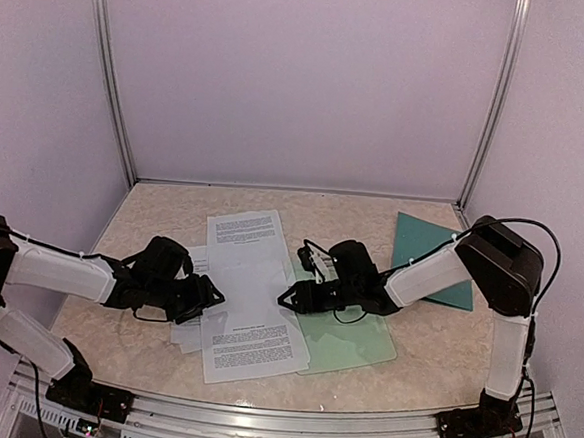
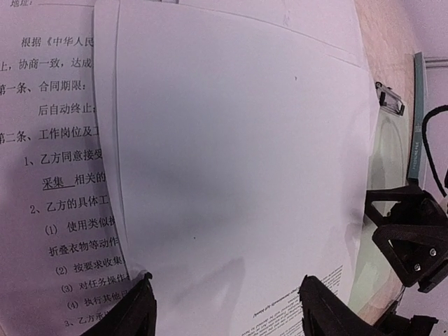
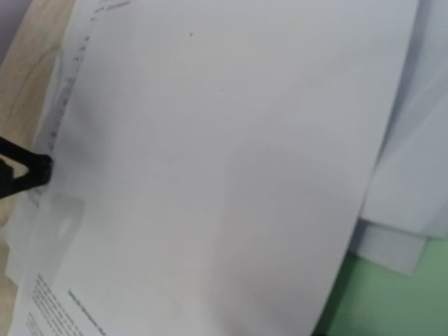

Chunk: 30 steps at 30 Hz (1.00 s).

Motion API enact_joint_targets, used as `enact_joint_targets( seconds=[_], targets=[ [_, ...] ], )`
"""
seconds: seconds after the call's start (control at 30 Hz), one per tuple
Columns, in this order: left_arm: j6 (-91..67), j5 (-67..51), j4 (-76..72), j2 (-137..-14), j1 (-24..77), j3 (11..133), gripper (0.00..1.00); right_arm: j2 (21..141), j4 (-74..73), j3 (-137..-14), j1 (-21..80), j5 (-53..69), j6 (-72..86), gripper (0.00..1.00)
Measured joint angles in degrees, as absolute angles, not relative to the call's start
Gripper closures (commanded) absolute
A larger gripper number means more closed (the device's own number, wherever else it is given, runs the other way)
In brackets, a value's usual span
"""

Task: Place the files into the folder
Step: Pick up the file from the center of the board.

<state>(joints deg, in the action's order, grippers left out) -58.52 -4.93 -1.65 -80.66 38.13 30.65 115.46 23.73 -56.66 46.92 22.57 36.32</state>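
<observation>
From above, the left claw and the right claw face each other low over the files. The files lie loosely fanned between the two claws, with their edges overlapping. Behind the right claw, past its forearm, the folder lies flat near the far right corner of the counter, apart from the sheets. A pale green clipboard lies under the sheets on the near side of the right claw. Plain walls close three sides, and bare marbled surface lies beyond both claws.

Left wrist: the left claw's fingers stand well apart, with a blank sheet's edge between them and printed pages to their left.

Right wrist: white sheets fill the view, with clipboard green at the lower right. The right claw's fingers are partly apart.
</observation>
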Motion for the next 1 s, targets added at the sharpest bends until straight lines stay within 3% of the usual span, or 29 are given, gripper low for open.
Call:
enact_joint_targets(
  seconds=[0.47, 0.63, 0.8, 1.0],
  targets=[
    [-59.6, -3.5, -4.4, -81.5, 39.7, 29.2, 0.34, 117.4, 28.6, -56.3, 46.7, 25.3, 41.6, 0.58],
    [-59.9, -2.0, -4.8, -81.8, 40.6, 29.2, 0.34, 117.3, 28.1, -56.3, 46.7, 23.9, 42.2, 0.54],
    [-60.1, -0.6, -4.8, -81.8, 41.4, 29.2, 0.34, 115.2, 21.6, -57.6, 46.7, 18.7, 40.6, 0.5],
    [-60.1, 1.2, -4.7, -81.8, 42.2, 29.2, 0.34, 115.1, 13.5, -61.7, 46.6, 15.4, 38.0, 0.55]
  ],
)
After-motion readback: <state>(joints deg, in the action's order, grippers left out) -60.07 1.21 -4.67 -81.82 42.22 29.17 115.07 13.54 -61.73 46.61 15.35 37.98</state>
